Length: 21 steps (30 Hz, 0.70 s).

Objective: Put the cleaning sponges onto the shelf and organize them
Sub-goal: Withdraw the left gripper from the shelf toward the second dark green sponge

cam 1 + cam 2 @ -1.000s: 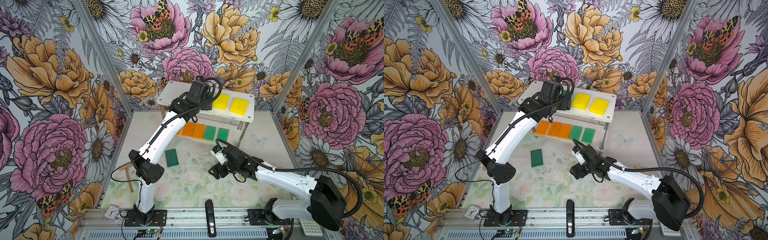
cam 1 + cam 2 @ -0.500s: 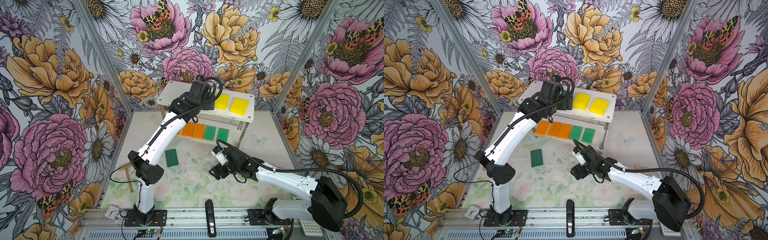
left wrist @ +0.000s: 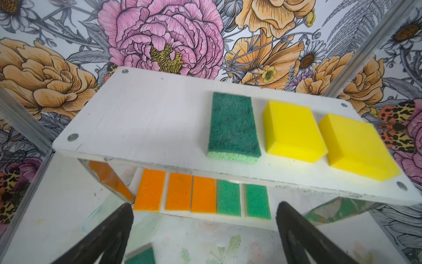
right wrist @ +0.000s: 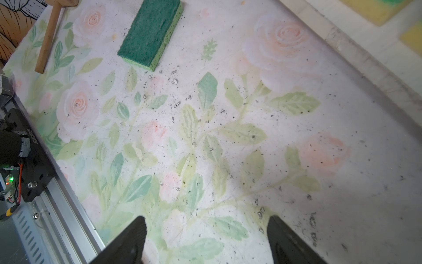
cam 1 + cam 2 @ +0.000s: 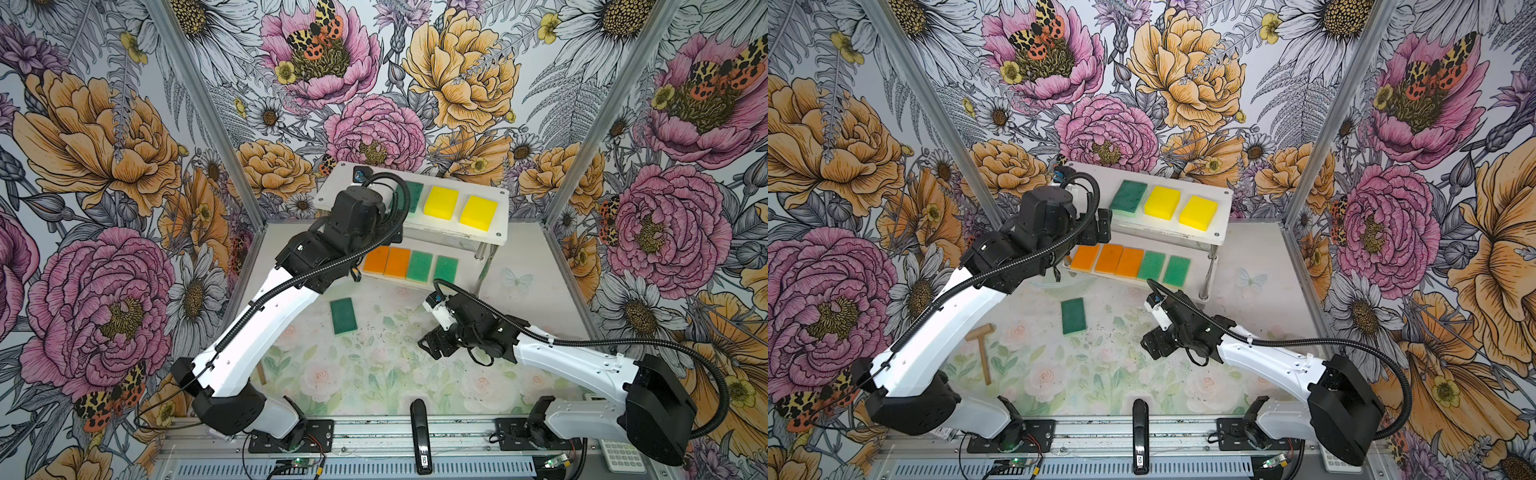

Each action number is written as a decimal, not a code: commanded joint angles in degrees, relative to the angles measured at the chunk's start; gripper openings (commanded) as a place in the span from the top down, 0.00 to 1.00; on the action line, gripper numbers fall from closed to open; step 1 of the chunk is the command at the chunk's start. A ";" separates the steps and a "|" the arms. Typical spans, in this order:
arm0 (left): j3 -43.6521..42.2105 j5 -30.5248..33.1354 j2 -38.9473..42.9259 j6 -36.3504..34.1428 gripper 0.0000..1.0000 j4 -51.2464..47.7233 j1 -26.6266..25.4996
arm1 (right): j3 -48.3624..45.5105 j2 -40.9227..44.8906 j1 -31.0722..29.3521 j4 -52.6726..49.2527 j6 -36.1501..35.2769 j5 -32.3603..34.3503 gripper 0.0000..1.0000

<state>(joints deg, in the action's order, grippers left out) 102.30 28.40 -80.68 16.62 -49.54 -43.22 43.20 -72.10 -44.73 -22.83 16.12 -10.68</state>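
With left gripper [image 3: 204, 206] and right gripper [image 4: 206, 218] spread and empty, grip the bench sponge [image 5: 1073, 316] across its long edges; seat it parallel beside the shelved sponge [image 5: 1128, 197] on the shelf [image 3: 148, 114].

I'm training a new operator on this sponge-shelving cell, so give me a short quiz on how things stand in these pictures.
1. How many sponges lie on the top board of the shelf? A) two B) three C) five
2. True or false: the left gripper is shut on a sponge.
3. One sponge is not yet shelved and lies on the table. What colour is it?
Key: 1. B. 2. False: it is open and empty. 3. Dark green.
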 commanded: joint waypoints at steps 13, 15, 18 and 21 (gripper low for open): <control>-40.35 2.03 18.55 18.96 0.01 7.11 3.03 | 3.81 -2.96 -0.36 1.39 -0.05 0.13 0.15; -43.78 1.96 19.52 20.77 0.01 7.73 3.17 | 3.91 -2.96 -0.36 1.38 -0.01 0.09 0.15; -48.32 0.76 20.46 22.93 0.01 9.56 3.95 | 4.07 -3.29 -0.37 1.43 0.14 0.19 0.15; -52.24 -0.58 20.56 24.52 0.01 11.96 4.55 | 4.97 -4.55 -0.39 1.32 0.58 -0.32 0.15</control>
<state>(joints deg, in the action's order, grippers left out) 52.31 29.15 -60.82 37.65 -41.74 -39.31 45.95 -75.11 -44.73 -22.85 16.10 -10.72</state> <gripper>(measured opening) 0.989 0.852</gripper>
